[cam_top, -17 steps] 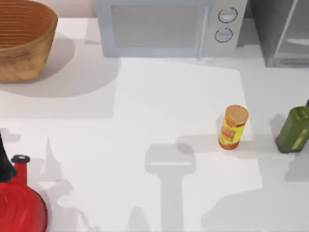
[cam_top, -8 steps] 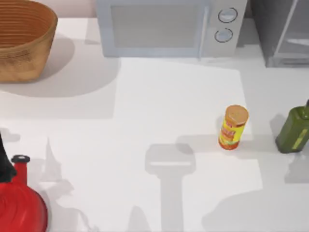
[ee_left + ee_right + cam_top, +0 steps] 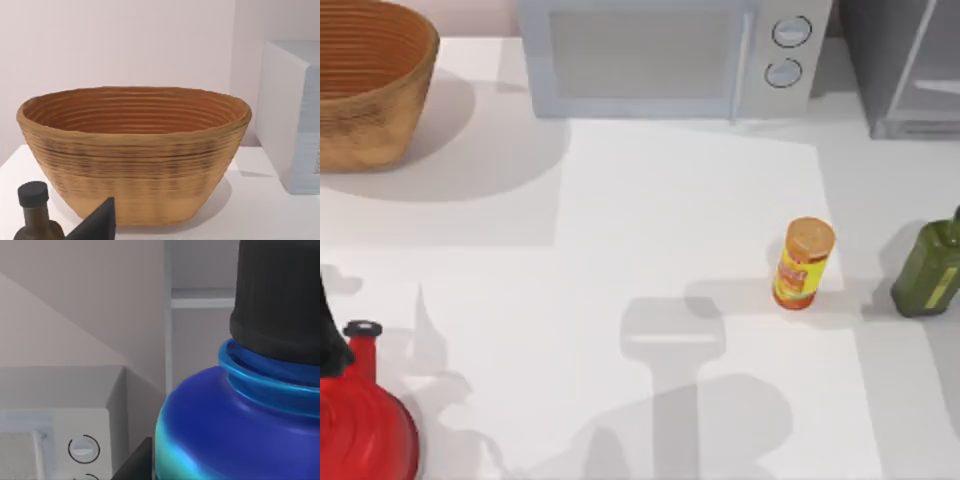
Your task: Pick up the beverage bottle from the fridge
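Note:
The beverage bottle (image 3: pixel 235 420) looms very close in the right wrist view, with blue shoulders, a teal edge low down and a black cap above. My right gripper (image 3: pixel 210 470) is shut on it, and one dark finger (image 3: pixel 134 461) lies against the bottle's side. The fridge (image 3: pixel 895 60) is the dark grey box at the table's back right, its glass door panel angled outward. A dark tip of my left gripper (image 3: pixel 97 225) pokes into the left wrist view, facing the basket.
A woven basket (image 3: pixel 365 85) stands back left and a light-grey microwave (image 3: pixel 660 55) back centre. A yellow-red canister (image 3: pixel 803 263) and an olive-green bottle (image 3: pixel 930 265) stand at the right. A red kettle (image 3: pixel 360 430) sits front left. A small dark-capped bottle (image 3: pixel 34 212) stands before the basket.
The broad arm shadow on the table's front has spread leftward from the front right. The canister, olive bottle, kettle and basket have not moved.

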{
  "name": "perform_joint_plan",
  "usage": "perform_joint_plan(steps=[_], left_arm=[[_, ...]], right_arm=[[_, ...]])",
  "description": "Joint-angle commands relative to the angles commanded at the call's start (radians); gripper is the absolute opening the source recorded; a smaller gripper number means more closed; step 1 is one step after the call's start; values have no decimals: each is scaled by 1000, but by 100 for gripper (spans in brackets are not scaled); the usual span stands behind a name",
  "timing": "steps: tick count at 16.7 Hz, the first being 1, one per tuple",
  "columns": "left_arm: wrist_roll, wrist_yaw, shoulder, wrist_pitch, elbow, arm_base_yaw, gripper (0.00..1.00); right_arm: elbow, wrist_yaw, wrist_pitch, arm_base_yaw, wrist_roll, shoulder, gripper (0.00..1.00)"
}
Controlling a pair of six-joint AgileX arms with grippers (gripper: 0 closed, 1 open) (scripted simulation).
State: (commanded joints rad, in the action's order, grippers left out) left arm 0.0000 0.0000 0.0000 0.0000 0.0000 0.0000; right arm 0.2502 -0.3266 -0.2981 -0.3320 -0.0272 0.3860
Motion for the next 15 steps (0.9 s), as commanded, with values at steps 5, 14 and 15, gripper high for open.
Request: perform_joint_plan(steps=[5,14,15], left_arm=[[0,0,0,0,0,0,100],[0,0,0,0,0,0,100],[0,0,0,0,0,0,100]], right_arm=[[183,-347,-237,-348,35,482,0],[487,-949,-636,-931,137,1412,0],[516,-1000,-673,-979,143,1485,0]])
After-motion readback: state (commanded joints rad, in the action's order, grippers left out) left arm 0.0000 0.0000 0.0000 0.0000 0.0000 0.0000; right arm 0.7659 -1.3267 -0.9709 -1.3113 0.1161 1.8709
